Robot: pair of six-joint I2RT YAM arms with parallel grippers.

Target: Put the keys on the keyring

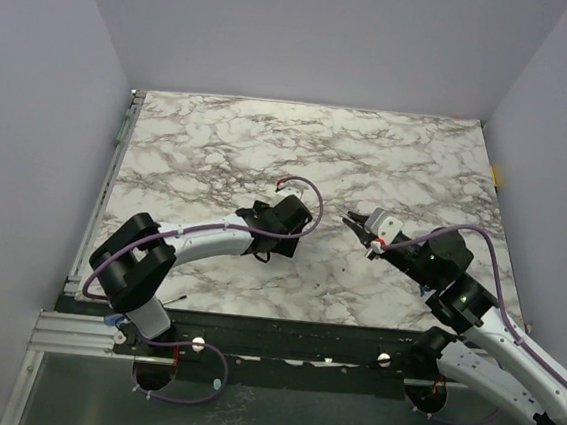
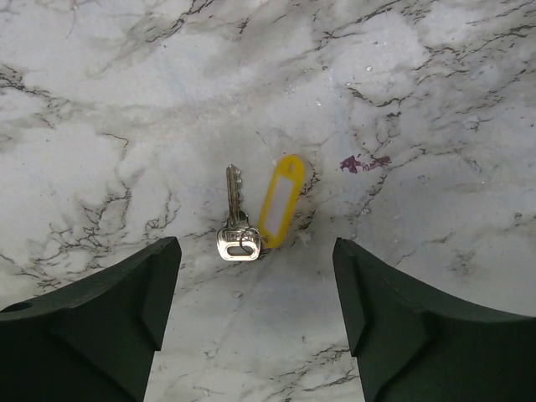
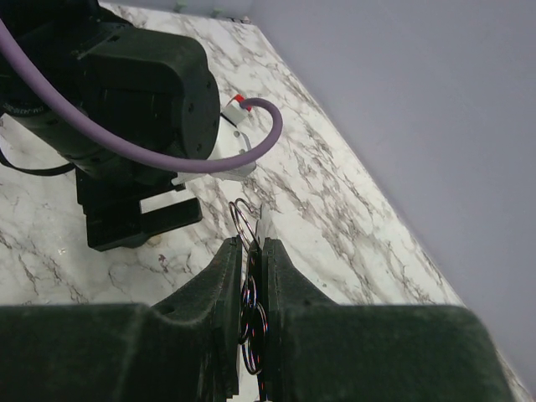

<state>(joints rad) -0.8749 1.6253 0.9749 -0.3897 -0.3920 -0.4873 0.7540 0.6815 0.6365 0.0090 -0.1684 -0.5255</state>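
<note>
Right claw tight on thin wire keyring; left claw splayed over silver key, yellow tag.

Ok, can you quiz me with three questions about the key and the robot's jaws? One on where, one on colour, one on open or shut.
1. Where is the key?
A. Lying on the marble table, between the jaws of the left gripper
B. Held up in the air
C. Inside a box

2. What colour is the tag next to the key?
A. Blue
B. Yellow
C. Green

3. How are the jaws of the right gripper?
A. Wide open
B. Shut on the thin ring
C. Shut on the key

Answers:
1 A: the left wrist view shows the key flat on the marble, with a jaw on each side.
2 B: the tag is plainly yellow.
3 B: the right wrist view shows the jaws pressed together, with the ring poking out.
</note>
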